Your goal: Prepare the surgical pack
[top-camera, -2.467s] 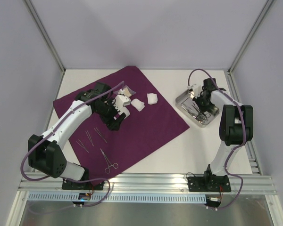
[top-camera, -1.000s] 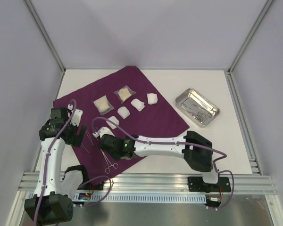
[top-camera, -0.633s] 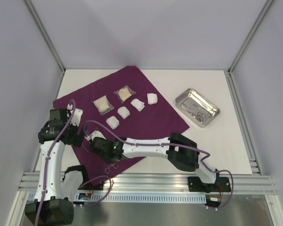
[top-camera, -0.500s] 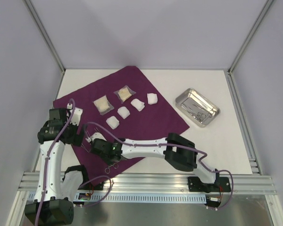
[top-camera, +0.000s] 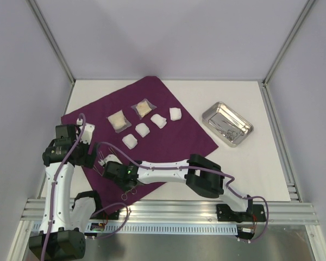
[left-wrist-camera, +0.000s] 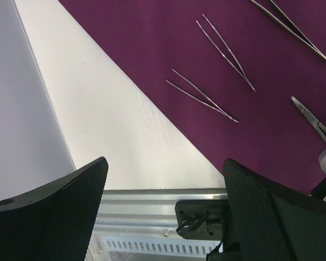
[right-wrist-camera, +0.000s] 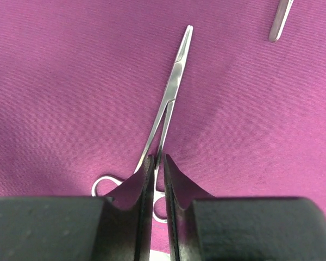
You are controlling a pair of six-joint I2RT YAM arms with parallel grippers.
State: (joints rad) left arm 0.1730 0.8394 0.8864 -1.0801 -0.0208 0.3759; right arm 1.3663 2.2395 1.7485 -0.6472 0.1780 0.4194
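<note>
Now my R gripper [right-wrist-camera: 158, 162] is pinched nearly shut on the forceps [right-wrist-camera: 171, 81] shanks, just ahead of the finger rings. Forceps lie flat on purple cloth [right-wrist-camera: 70, 81], nr its front corner. L gripper [left-wrist-camera: 164, 163] gapes wide, empty, over cloth edge & table [left-wrist-camera: 114, 136].

The cloth [top-camera: 179, 136] is dark purple. The tray [top-camera: 220, 115] on the right is shiny silver. The forceps [right-wrist-camera: 173, 87] are silver too. The gauze pads [top-camera: 175, 113] are white. The packets [top-camera: 118, 120] are tan. The table [top-camera: 244, 168] is white. The arms [top-camera: 163, 169] are white and black, with purple cables [top-camera: 50, 201].
</note>
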